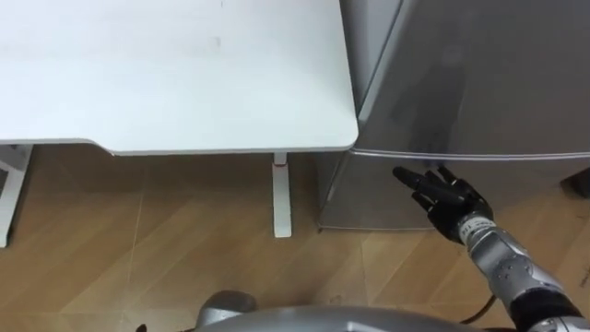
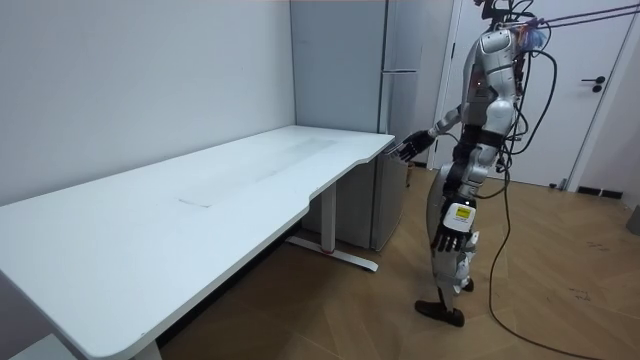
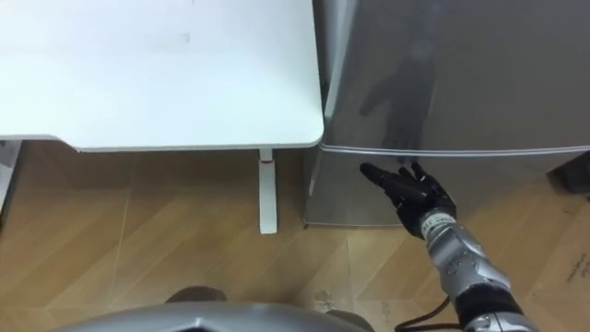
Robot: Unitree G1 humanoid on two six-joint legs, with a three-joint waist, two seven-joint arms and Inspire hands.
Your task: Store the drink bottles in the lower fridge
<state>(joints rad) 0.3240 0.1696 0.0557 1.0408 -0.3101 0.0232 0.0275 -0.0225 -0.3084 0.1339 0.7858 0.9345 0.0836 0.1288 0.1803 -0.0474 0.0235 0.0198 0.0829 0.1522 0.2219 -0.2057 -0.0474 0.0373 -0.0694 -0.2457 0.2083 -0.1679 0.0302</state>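
A grey fridge [image 1: 479, 83] stands right of a white table, its doors closed. A thin seam splits the upper door from the lower door [image 1: 369, 198]. My right hand [image 1: 442, 195] reaches out in front of the lower door just under that seam, fingers straight and spread, holding nothing. Whether the fingertips touch the door I cannot tell. In the room view I stand upright facing the fridge [image 2: 345, 120], right hand [image 2: 405, 148] stretched toward it. My left hand [image 2: 447, 240] hangs relaxed by my thigh.
The white table [image 1: 166, 74] fills the left, its corner almost against the fridge, with a white leg [image 1: 281, 198] on the wood floor. A dark object [image 1: 579, 183] sits at the right edge. A white room door [image 2: 600, 90] is behind me.
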